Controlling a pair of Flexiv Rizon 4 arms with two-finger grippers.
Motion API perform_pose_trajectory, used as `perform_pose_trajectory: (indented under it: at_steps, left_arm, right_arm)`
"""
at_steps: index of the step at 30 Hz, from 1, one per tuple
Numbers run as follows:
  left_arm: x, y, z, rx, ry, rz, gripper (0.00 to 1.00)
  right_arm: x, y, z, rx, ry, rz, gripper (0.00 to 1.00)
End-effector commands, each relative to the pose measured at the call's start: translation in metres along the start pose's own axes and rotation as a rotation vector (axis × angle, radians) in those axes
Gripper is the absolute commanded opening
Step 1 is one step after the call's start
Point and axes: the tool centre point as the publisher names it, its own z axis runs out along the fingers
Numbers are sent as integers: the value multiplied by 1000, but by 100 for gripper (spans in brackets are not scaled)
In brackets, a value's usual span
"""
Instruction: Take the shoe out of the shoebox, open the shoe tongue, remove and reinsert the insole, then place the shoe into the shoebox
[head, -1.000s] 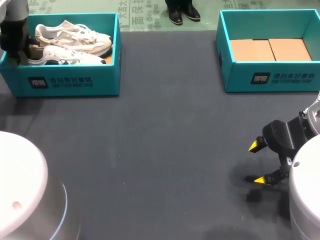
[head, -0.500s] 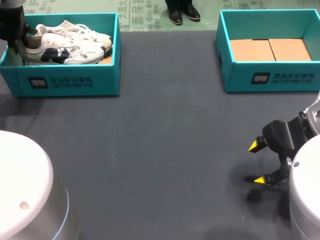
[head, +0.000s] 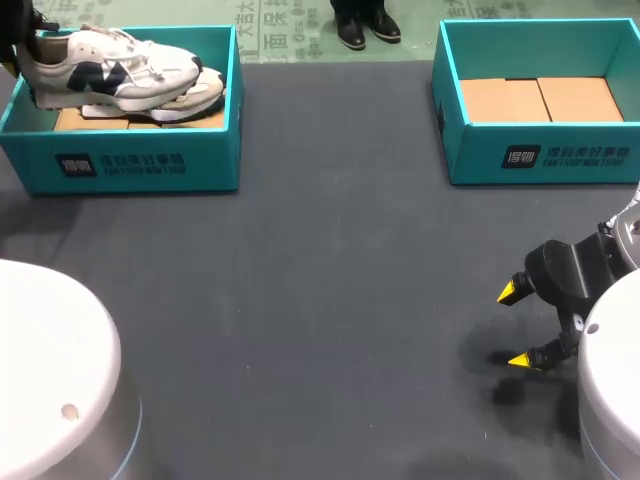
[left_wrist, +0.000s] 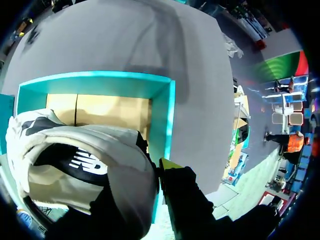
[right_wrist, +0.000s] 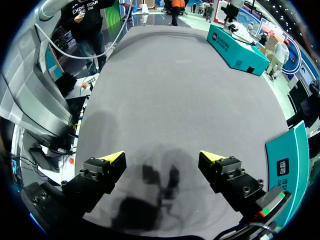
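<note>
A: What worries you at the far left?

B: The left end effector (left_wrist: 152, 172) pinches the lifted shoe (head: 105, 68) by the heel only. The toe hangs out over the left shoebox (head: 130, 165), clear of its floor. One finger is hidden behind the heel collar, so I can't judge how deep the bite goes. A shallow one could let the shoe pivot or slip.

A: Slip onto what?

B: Onto the second shoe (head: 208, 100) lying in the box beneath it. Or the toe could catch the box's wall on the way out and drag the box across the bench (head: 330, 280).

A: And further right?

B: The right shoebox (head: 540, 155) shows only its cardboard floor, well apart. The right end effector (head: 515, 326) hovers low over the bench, fingers spread wide, holding nothing. If it later takes the shoe off-centre, the shoe could twist.
</note>
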Motion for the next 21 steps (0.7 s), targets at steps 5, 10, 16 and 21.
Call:
perform_pose_trajectory:
  at_steps: [5,10,16,21]
  left_arm:
    - [8,-23,-46,-28,16,-22,0]
    - [10,-46,-69,-37,25,-32,0]
    - [8,-84,-91,-53,58,-16,0]
    - [4,-110,-104,-27,52,17,0]
  right_arm:
    - [2,0,-1,1,-4,0,100]
    - [2,0,-1,1,-4,0,100]
    - [2,0,-1,1,-4,0,100]
    - [2,0,-1,1,-4,0,100]
